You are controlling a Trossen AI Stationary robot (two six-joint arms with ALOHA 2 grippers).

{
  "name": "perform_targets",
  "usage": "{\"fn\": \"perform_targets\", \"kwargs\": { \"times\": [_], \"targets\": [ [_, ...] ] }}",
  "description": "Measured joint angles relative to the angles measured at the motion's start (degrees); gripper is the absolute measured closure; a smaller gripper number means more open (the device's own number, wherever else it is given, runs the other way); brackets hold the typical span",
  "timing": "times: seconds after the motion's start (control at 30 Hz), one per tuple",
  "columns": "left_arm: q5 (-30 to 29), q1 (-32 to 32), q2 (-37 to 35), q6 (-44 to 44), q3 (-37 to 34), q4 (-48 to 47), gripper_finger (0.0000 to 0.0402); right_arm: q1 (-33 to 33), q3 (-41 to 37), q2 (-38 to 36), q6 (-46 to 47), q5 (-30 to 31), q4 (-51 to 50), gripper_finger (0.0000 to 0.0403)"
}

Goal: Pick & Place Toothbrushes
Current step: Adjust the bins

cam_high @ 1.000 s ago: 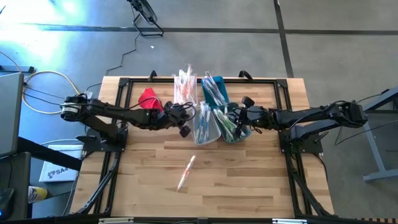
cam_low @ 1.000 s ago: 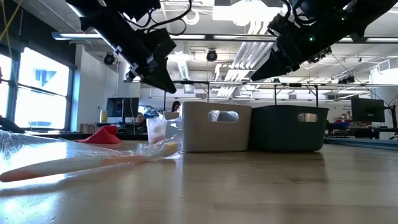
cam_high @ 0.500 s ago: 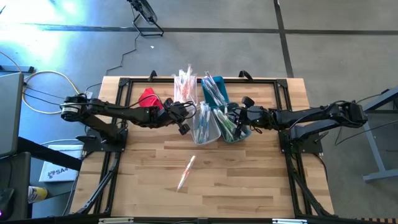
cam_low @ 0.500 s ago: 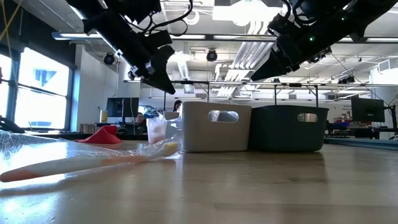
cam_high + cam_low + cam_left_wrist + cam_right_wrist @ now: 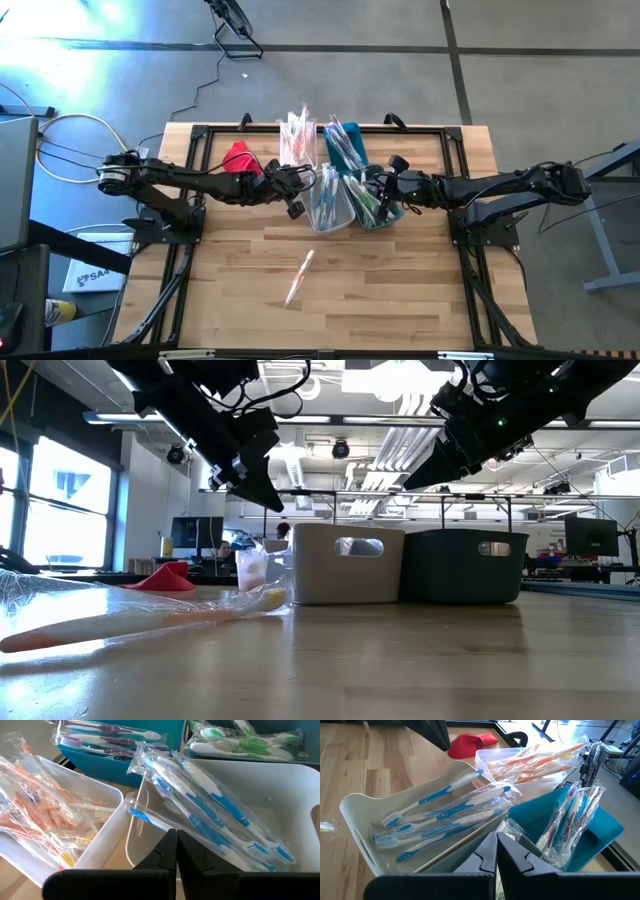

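Note:
Wrapped toothbrushes fill several bins. The blue ones (image 5: 215, 815) lie in a white bin (image 5: 328, 203), the green ones (image 5: 245, 745) in a teal bin (image 5: 378, 207), the orange ones (image 5: 540, 760) in a far white bin (image 5: 296, 140), and purple-blue ones (image 5: 575, 815) in a far teal bin (image 5: 345, 145). One orange toothbrush (image 5: 300, 277) in its wrapper lies flat on the bare wood near the front. My left gripper (image 5: 296, 208) hangs shut, holding nothing, just left of the white bin. My right gripper (image 5: 373, 190) hangs shut, holding nothing, over the teal bin with the green ones.
A red cloth (image 5: 238, 158) lies at the far left behind my left arm. In the low view the white bin (image 5: 347, 563) and teal bin (image 5: 465, 565) stand side by side, with the loose toothbrush (image 5: 150, 622) close to the camera. Bare wood spans the near half.
My left gripper has rolled a little about its own line and edged slightly toward the far edge, staying at the same height beside the white bin. My right arm and the toothbrushes have kept still.

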Motion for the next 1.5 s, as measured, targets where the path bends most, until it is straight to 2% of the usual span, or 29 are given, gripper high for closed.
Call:
{"fn": "perform_targets", "kwargs": {
  "times": [0.2, 0.47, 0.67, 0.8, 0.93, 1.0, 1.23, 1.33, 1.5],
  "targets": [
    [3.3, 0.0, 0.0, -0.8, 0.0, -0.1, 0.0398, 0.0, 0.0, 0.0, 0.0, 0.0, 0.0, 0.0401],
    [3.4, 0.0, 0.0, -1.2, 0.0, 2.8, 0.0398, 0.0, 0.0, 0.0, 0.0, 0.0, 1.1, 0.0401],
    [-0.5, 0.0, -0.1, -1.2, -0.3, 3.0, 0.0398, 0.0, 0.0, 0.0, 0.0, 0.0, 0.9, 0.0401],
    [-0.9, -0.8, -2.7, -0.2, -4.3, 7.5, 0.0398, 0.0, 0.0, 0.0, 0.3, -0.1, 0.7, 0.0401],
    [0.4, -2.6, -8.7, 3.0, -10.5, 12.7, 0.0398, 0.0, 0.0, 0.1, 0.4, -0.7, 0.2, 0.0401],
    [3.0, -3.3, -13.0, 4.9, -13.3, 13.6, 0.0398, 0.0, 0.0, 0.1, 0.7, -0.6, 0.2, 0.0401],
    [20.5, -4.1, -27.6, 13.4, -21.6, 13.2, 0.0398, 0.0, 0.0, 0.1, 5.6, -0.5, 0.3, 0.0401],
    [22.5, -4.2, -33.0, 14.8, -25.0, 13.8, 0.0398, 0.0, 0.0, 0.1, 6.5, -0.5, 0.3, 0.0401],
    [22.6, -4.2, -41.7, 15.7, -31.6, 17.1, 0.0398, 0.0, 0.0, 0.1, 6.8, -0.5, 0.5, 0.0401]
  ]
}}
